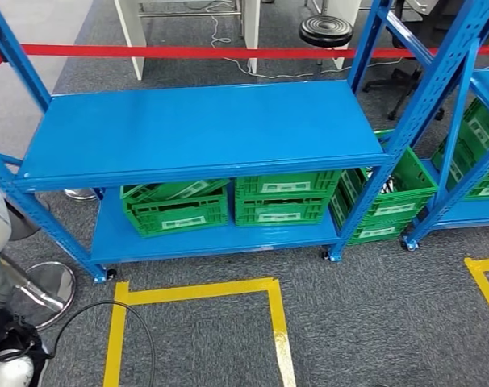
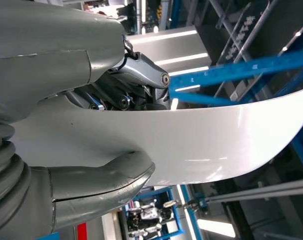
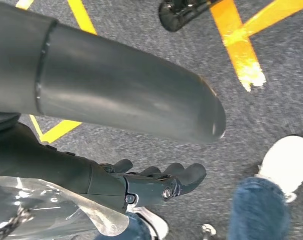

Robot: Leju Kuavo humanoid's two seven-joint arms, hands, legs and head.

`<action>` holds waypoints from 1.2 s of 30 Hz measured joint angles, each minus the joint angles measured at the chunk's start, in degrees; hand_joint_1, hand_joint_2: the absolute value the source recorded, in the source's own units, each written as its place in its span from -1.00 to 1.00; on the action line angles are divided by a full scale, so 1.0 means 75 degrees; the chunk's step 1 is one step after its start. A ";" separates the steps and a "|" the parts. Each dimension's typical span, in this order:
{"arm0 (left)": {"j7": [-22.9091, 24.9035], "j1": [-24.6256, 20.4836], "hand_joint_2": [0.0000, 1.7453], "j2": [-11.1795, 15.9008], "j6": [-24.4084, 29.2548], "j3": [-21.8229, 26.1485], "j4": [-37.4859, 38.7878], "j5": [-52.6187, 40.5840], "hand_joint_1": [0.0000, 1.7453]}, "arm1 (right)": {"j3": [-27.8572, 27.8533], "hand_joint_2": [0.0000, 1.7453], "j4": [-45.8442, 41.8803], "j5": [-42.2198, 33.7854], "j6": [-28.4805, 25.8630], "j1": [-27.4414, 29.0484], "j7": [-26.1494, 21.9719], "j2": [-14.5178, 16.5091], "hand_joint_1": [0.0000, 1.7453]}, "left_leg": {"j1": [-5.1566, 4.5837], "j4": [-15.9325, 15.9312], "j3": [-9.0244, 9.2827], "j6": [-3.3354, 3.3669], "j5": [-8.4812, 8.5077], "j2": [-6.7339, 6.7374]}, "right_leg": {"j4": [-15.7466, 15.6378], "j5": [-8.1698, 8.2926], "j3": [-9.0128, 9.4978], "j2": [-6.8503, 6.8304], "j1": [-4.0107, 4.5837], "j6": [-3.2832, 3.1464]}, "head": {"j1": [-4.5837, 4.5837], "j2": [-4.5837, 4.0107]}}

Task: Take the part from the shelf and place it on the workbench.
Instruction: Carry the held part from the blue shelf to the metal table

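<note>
Shelf: a blue metal shelf [image 1: 199, 129] stands on grey carpet; its top board is bare blue.
Crates: two stacks of green plastic crates [image 1: 175, 205] [image 1: 282, 197] sit side by side on the shelf's lower board, under the top board; a third stack of green crates [image 1: 391, 197] sits just beside the shelf's right post.
Floor tape: yellow tape [image 1: 275, 310] marks a box on the carpet in front of the shelf.
Red tape: a red band [image 1: 169, 52] runs across behind the shelf.
Stool: a black round stool [image 1: 325, 31] stands behind the shelf.
Left hand: the left hand [image 2: 116, 125] holds the part, with its thumb on one side and its dark fingers [image 2: 142, 75] on the other, clamped on it.
Part: a white, shiny, curved sheet [image 2: 218, 135], in the left hand, with blue shelf beams behind it.
Right hand: the right hand [image 3: 150, 150] hangs over the carpet; its fingers [image 3: 187, 175] are apart from the thumb and hold nothing.
Person: a white shoe [image 3: 289, 162] and a blue jeans leg [image 3: 259, 210] are near the right hand.
</note>
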 joint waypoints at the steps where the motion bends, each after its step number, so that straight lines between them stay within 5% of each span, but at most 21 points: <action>1: -0.0002 0.0008 1.00 -0.0005 0.0000 0.0001 -0.0001 -0.0001 1.00 | 0.0000 -1.00 0.0001 0.0001 0.0001 0.0003 0.0004 0.0004 -1.00 | 0.0000 -0.0004 -0.0105 0.0051 0.0091 0.0014 | 0.0374 -0.0393 -0.0132 0.0008 -0.0005 0.0022 | 0.0014 0.0000; 3: -0.0004 0.0034 1.00 -0.0011 0.0004 0.0001 -0.0002 -0.0003 1.00 | 0.0000 -1.00 0.0004 0.0014 0.0005 0.0000 0.0022 0.0018 -1.00 | -0.0026 0.0005 -0.0349 0.0086 0.0282 0.0016 | 0.1331 -0.1020 -0.0380 0.0013 -0.0004 0.0046 | 0.0033 0.0000; 4: -0.0004 0.0049 1.00 -0.0011 0.0009 0.0001 -0.0002 -0.0004 1.00 | 0.0000 -1.00 0.0005 0.0028 0.0006 -0.0001 0.0034 0.0024 -1.00 | -0.0043 0.0012 -0.0480 0.0088 0.0385 0.0016 | 0.1697 -0.1069 -0.0405 0.0013 -0.0003 0.0047 | 0.0034 0.0000; 6: -0.0004 0.0070 1.00 -0.0011 0.0018 0.0001 -0.0002 -0.0004 1.00 | 0.0000 -1.00 0.0006 0.0053 0.0004 0.0001 0.0051 0.0028 -1.00 | -0.0075 0.0024 -0.0733 0.0078 0.0577 0.0016 | 0.1740 -0.0672 -0.0109 0.0014 0.0002 0.0011 | 0.0034 0.0000; 8: -0.0004 0.0077 1.00 -0.0011 0.0024 0.0002 -0.0007 -0.0004 1.00 | 0.0000 -1.00 0.0004 0.0067 0.0001 -0.0012 0.0052 0.0026 -1.00 | -0.0105 0.0040 -0.0919 0.0044 0.0745 0.0014 | 0.0783 -0.0338 0.0709 0.0024 0.0025 -0.0079 | 0.0036 0.0001; 10: -0.0010 0.0078 1.00 -0.0011 0.0040 0.0006 -0.0025 -0.0010 1.00 | 0.0000 -1.00 0.0001 0.0077 0.0002 -0.0042 0.0034 0.0027 -1.00 | -0.0127 0.0062 -0.1002 -0.0018 0.0890 0.0021 | -0.0410 -0.0504 0.1547 0.0037 0.0060 -0.0163 | 0.0030 0.0001; 12: -0.0025 0.0083 1.00 -0.0011 0.0063 0.0011 -0.0041 -0.0015 1.00 | 0.0001 -1.00 0.0004 0.0082 0.0007 -0.0047 -0.0012 0.0033 -1.00 | -0.0120 0.0048 -0.1028 -0.0106 0.1012 0.0038 | -0.0901 -0.0652 0.1787 0.0040 0.0086 -0.0232 | 0.0027 0.0001; 14: -0.0077 0.0108 1.00 -0.0009 0.0084 0.0031 -0.0046 0.0003 1.00 | 0.0002 -1.00 0.0010 0.0084 0.0011 -0.0022 -0.0061 0.0059 -1.00 | -0.0094 0.0102 -0.1088 -0.0206 0.0918 0.0025 | -0.0916 -0.0554 0.1662 0.0016 0.0076 -0.0341 | 0.0025 0.0000; 16: -0.0146 0.0141 1.00 -0.0007 0.0103 0.0059 -0.0057 0.0042 1.00 | 0.0003 -1.00 0.0013 0.0082 0.0012 -0.0012 -0.0090 0.0080 -1.00 | -0.0062 0.0597 -0.1235 -0.0293 0.0283 -0.0001 | -0.0923 -0.0395 0.1513 -0.0019 0.0058 -0.0441 | -0.0002 0.0000; 18: -0.0182 0.0175 1.00 -0.0006 0.0112 0.0083 -0.0063 0.0075 1.00 | 0.0003 -1.00 0.0012 0.0079 0.0018 -0.0006 -0.0106 0.0080 -1.00 | -0.0029 0.1573 -0.1428 -0.0358 -0.0427 -0.0008 | -0.0904 -0.0249 0.1342 -0.0036 0.0065 -0.0469 | -0.0027 0.0000; 19: -0.0201 0.0199 1.00 -0.0006 0.0112 0.0101 -0.0063 0.0082 1.00 | 0.0003 -1.00 0.0012 0.0077 0.0035 0.0001 -0.0121 0.0081 -1.00 | -0.0014 0.1995 -0.1477 -0.0383 -0.0543 -0.0008 | -0.0879 -0.0187 0.1266 -0.0040 0.0066 -0.0461 | -0.0027 0.0000; 21: -0.0248 0.0255 1.00 -0.0010 0.0114 0.0147 -0.0070 0.0084 1.00 | 0.0003 -1.00 0.0014 0.0075 0.0116 0.0024 -0.0178 0.0093 -1.00 | 0.0010 0.2108 -0.1258 -0.0409 -0.0312 -0.0008 | -0.0789 -0.0093 0.1111 -0.0043 0.0062 -0.0431 | -0.0033 0.0000; 24: -0.0357 0.0320 1.00 -0.0048 0.0114 0.0231 -0.0130 0.0063 1.00 | 0.0003 -1.00 0.0015 0.0042 0.0364 0.0045 -0.0296 0.0114 -1.00 | 0.0017 0.0641 -0.0281 -0.0361 0.0086 0.0011 | -0.0610 -0.0050 0.0920 -0.0061 0.0078 -0.0375 | -0.0034 0.0000; 26: -0.0479 0.0359 1.00 -0.0135 0.0114 0.0325 -0.0161 0.0057 1.00 | 0.0003 -1.00 0.0014 -0.0004 0.0554 0.0056 -0.0383 0.0114 -1.00 | -0.0010 0.0088 -0.0011 -0.0280 0.0021 0.0028 | -0.0532 -0.0026 0.0829 -0.0106 0.0102 -0.0311 | -0.0030 0.0000; 29: -0.0639 0.0407 1.00 -0.0294 0.0116 0.0478 -0.0186 0.0029 1.00 | 0.0003 -1.00 0.0012 0.0001 0.0716 0.0077 -0.0482 0.0121 -1.00 | 0.0011 -0.0038 -0.0071 -0.0093 0.0059 -0.0052 | -0.0461 -0.0057 0.0717 -0.0161 0.0093 -0.0176 | -0.0019 0.0000; 31: -0.0746 0.0436 1.00 -0.0375 0.0116 0.0532 -0.0206 -0.0039 1.00 | 0.0004 -1.00 0.0012 0.0084 0.0747 0.0072 -0.0512 0.0123 -1.00 | 0.0038 -0.0087 -0.0130 0.0020 0.0154 -0.0119 | 0.0058 -0.0429 0.0463 -0.0081 0.0079 -0.0106 | 0.0018 0.0000; 34: -0.1097 0.0476 1.00 -0.0532 0.0116 0.0641 -0.0238 -0.0096 1.00 | 0.0017 -1.00 0.0012 0.0568 0.0641 0.0098 -0.0448 0.0128 -1.00 | 0.0019 -0.0073 -0.0260 0.0067 0.0249 -0.0239 | 0.1537 -0.1127 -0.0163 0.0009 0.0063 -0.0058 | 0.0050 0.0000; 36: -0.1318 0.0492 1.00 -0.0651 0.0117 0.0738 -0.0266 -0.0069 1.00 | 0.0027 -1.00 0.0012 0.0931 0.0521 0.0130 -0.0375 0.0134 -1.00 | 0.0012 -0.0055 -0.0321 0.0051 0.0295 -0.0361 | 0.1590 -0.1012 -0.0116 0.0029 0.0061 -0.0059 | 0.0051 0.0000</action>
